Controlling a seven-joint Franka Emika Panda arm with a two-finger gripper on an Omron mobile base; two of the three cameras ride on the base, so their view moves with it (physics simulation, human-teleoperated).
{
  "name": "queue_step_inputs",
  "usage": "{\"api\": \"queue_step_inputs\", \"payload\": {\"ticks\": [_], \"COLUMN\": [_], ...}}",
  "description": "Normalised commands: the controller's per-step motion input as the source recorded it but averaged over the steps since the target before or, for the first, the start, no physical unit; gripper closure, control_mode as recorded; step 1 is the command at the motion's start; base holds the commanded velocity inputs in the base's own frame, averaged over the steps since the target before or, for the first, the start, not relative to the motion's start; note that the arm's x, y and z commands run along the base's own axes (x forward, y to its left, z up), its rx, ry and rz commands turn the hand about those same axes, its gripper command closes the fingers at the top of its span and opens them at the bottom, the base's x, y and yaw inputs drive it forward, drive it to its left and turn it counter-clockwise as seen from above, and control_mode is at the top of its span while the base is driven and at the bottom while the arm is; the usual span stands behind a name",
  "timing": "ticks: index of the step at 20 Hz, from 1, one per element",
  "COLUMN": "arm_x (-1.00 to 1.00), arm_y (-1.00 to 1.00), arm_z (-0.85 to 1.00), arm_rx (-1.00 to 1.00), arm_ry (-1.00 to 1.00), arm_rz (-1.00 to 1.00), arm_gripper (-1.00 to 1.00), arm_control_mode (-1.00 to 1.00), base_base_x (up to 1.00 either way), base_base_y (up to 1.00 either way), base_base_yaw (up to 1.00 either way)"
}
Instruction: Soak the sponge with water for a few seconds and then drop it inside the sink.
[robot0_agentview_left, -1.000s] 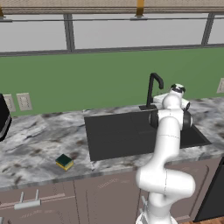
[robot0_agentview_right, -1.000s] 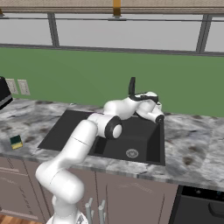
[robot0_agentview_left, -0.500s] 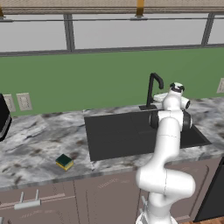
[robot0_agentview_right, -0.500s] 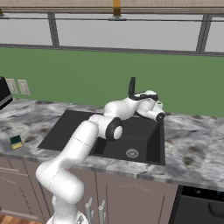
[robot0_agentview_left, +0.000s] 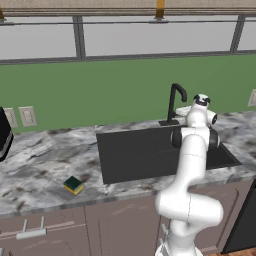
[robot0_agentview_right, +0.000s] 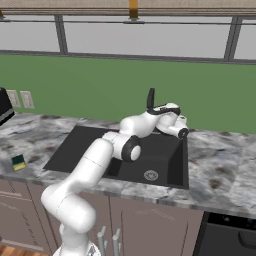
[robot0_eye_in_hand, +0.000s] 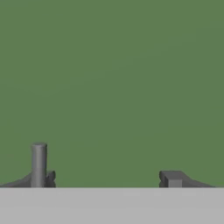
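Note:
The sponge (robot0_agentview_left: 73, 185), a small yellow block with a dark green top, lies on the marble counter left of the sink (robot0_agentview_left: 131, 159); in the right base view the sponge (robot0_agentview_right: 18, 162) sits at the far left. The dark sink (robot0_agentview_right: 172, 165) has a round silver drain (robot0_agentview_right: 150, 175). No water shows at the black faucet (robot0_agentview_left: 175, 100). My white hand (robot0_agentview_left: 199, 107) is at the back right of the basin, beside the faucet (robot0_agentview_right: 150, 98), far from the sponge. My gripper (robot0_eye_in_hand: 109, 180) faces the green wall, open, with nothing between its tips. A short grey post (robot0_eye_in_hand: 38, 162) stands by one tip.
A marble counter (robot0_agentview_left: 45, 155) runs left and right of the sink, with cabinet fronts below. The green wall (robot0_agentview_left: 100, 95) with windows above backs the counter. Wall outlets (robot0_agentview_left: 20, 117) and a dark appliance (robot0_agentview_left: 3, 134) are at the far left.

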Motion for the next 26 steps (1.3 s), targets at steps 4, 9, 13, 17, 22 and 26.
{"api": "queue_step_inputs", "payload": {"ticks": [4, 9, 13, 17, 22, 26], "arm_x": [0.07, 0.05, 0.04, 0.01, 0.00, 0.02], "arm_y": [-0.21, -0.23, -0.22, -0.28, -0.31, -0.28], "arm_z": [-0.26, -0.18, -0.20, -0.30, -0.31, -0.07], "arm_rx": [0.00, 0.00, 0.00, 0.00, 0.00, 0.00], "arm_ry": [0.00, 0.00, 0.00, 0.00, 0.00, 0.00], "arm_rz": [0.00, 0.00, 0.00, 0.00, 0.00, 0.00], "arm_gripper": [-1.00, -1.00, -1.00, -1.00, -1.00, -1.00], "arm_control_mode": [-1.00, -1.00, -1.00, -1.00, -1.00, -1.00], "base_base_x": [0.00, 0.00, 0.00, 0.00, 0.00, 0.00], "base_base_y": [0.00, 0.00, 0.00, 0.00, 0.00, 0.00], "base_base_yaw": [0.00, 0.00, 0.00, 0.00, 0.00, 0.00]}}
